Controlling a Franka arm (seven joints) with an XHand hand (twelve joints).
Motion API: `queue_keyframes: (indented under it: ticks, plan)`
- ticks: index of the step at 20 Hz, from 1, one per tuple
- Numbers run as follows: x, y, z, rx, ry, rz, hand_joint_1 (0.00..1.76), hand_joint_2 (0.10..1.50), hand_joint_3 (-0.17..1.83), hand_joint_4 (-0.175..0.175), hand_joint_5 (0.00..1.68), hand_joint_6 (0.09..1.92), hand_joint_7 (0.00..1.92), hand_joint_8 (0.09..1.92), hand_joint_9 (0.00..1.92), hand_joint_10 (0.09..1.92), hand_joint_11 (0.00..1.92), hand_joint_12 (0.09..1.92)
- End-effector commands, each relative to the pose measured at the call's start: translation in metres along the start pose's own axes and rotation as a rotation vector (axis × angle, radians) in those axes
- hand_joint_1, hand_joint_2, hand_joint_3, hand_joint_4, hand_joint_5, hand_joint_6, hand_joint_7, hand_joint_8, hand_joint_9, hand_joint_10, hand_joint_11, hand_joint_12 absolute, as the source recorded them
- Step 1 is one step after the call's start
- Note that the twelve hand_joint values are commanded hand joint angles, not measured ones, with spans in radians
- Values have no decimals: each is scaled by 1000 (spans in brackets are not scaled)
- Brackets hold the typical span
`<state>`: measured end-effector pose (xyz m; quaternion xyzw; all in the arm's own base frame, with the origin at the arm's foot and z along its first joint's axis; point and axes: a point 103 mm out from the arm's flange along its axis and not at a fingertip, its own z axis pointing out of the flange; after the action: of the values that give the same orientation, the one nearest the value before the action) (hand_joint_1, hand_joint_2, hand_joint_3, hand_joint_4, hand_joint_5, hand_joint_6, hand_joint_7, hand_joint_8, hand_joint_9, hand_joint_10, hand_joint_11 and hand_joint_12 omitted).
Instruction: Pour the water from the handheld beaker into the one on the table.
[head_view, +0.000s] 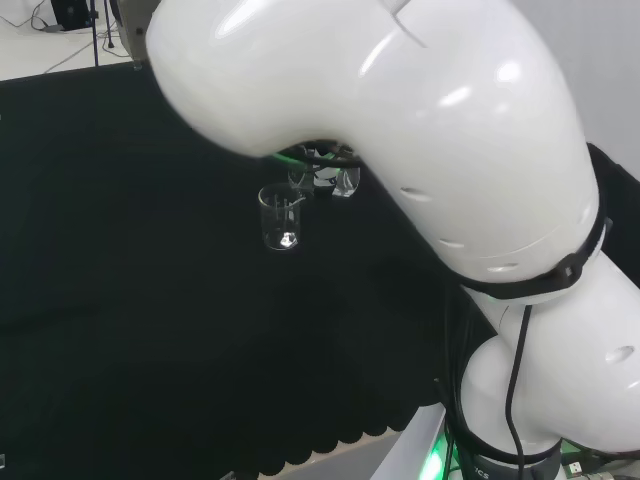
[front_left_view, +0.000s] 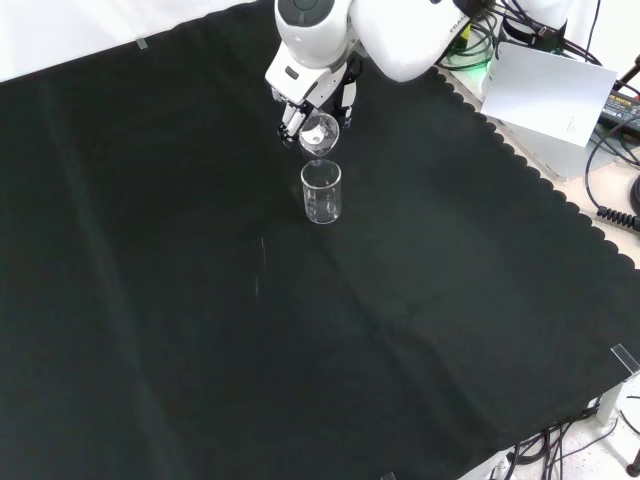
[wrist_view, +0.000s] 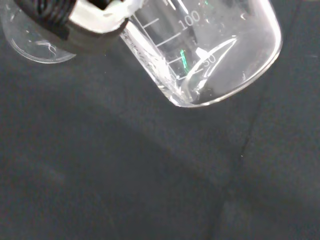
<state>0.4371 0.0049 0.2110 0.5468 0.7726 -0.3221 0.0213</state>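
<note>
While robot hand (front_left_view: 312, 108) tilts held beaker (front_left_view: 320, 134), table beaker (front_left_view: 321, 192) upright.

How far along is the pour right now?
Done: the hand has the held beaker tilted over the upright beaker on the cloth. In hand: the tilt, seen close in the wrist view. Left: I cannot tell how much water has crossed over; righting the held beaker remains.

1. In the front view the white arm (front_left_view: 400, 35) comes in from about 1 o'clock, its grey-capped link at 12 o'clock.
2. The hand (front_left_view: 318, 100) hangs below that link, its fingers (front_left_view: 291, 122) pointing down toward 6 o'clock and curled round a tilted glass beaker (front_left_view: 320, 134).
3. In the wrist view a black and white finger (wrist_view: 85, 22) presses the beaker's wall.
</note>
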Motion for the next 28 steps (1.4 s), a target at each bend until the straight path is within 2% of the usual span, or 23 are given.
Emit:
queue_keyframes:
  ticks: [1, 28]
  plan:
    - [5, 2, -7, 20, -46, 8, 1321, 1041, -175, -175, 1224, 514, 1497, 335, 1591, 821, 1376, 828]
    - [20, 12, -27, 109, -234, 54, 1320, 1044, -175, -175, 1215, 530, 1481, 370, 1592, 828, 1380, 834]
